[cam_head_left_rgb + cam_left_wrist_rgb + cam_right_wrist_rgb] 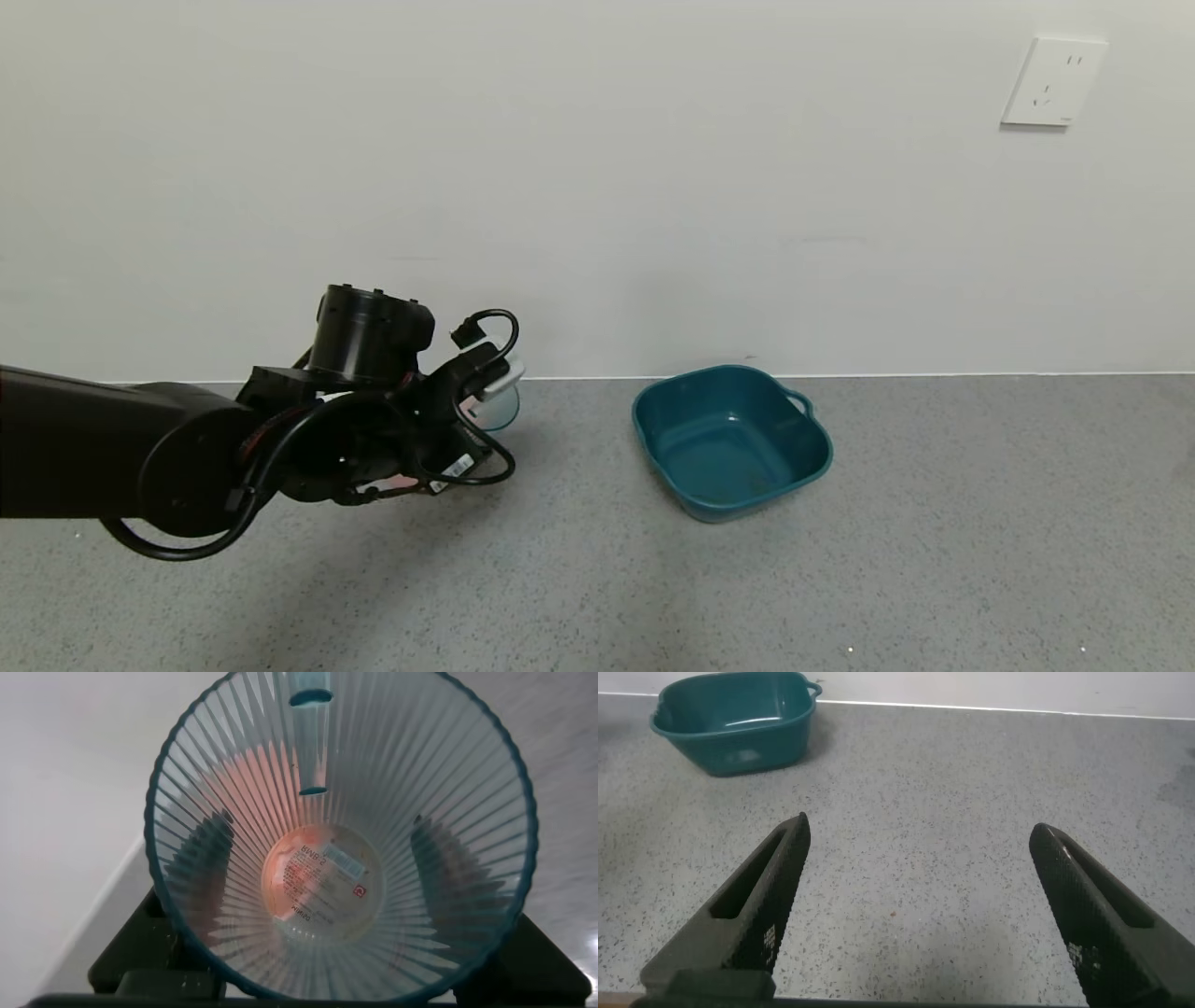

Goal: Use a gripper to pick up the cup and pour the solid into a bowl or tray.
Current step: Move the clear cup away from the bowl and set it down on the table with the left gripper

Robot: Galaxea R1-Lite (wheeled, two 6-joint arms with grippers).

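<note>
The left gripper (471,425) hangs above the grey floor with its jaws pinching the cup (341,835), one dark finger (201,873) showing through the ribbed wall on each side. The cup lies tipped between them, its mouth turned back toward the wrist, and a pink bowl (401,483) just peeks out below the jaws. The right gripper (924,905) hovers with jaws spread wide, the teal tub (738,723) well beyond them.

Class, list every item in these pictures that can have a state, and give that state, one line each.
Cup: held in the left gripper, tipped, nothing loose inside.
Pink bowl: mostly hidden under the left arm.
Teal tub: upright, apparently empty.
Right gripper: open, holding nothing.
</note>
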